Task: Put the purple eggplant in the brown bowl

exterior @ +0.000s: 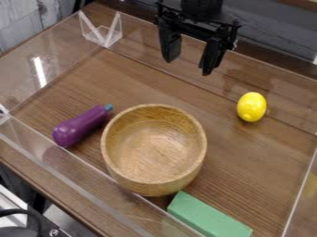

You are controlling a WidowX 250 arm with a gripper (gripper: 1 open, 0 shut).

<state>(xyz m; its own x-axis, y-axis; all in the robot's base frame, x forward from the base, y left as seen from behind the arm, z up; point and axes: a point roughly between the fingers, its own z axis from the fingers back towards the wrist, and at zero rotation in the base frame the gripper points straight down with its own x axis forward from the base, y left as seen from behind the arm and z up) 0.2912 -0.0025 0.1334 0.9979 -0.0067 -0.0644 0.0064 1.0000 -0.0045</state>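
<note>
- The purple eggplant (82,125) lies flat on the wooden surface (148,79), just beside the left rim of the brown bowl (155,148); whether it touches the rim I cannot tell.
- Its long axis runs on a diagonal in the picture, from lower left to upper right. The thick, rounded end is at the lower left, and the thinner end points up and to the right, toward the rim of the bowl.
- It looks like a small plastic toy, so I judge it to be light and stiff, not soft. The skin is glossy, so it is probably slippery, and a round body like this can roll or slide out of a weak pinch.
- The best place to take hold seems to be the middle of the body, with the jaws across the long axis, one on each side. The thin end sits too close to the bowl for a clean approach.
- The bowl is empty and stands upright, with a thick rim that the eggplant must clear.
- The gripper (195,51) hangs above the far side of the surface, well apart from the eggplant, pointing down. Its jaws are spread wide and hold nothing.
- A yellow lemon (251,106) lies to the right, and a green block (209,218) is near the front edge.
</note>
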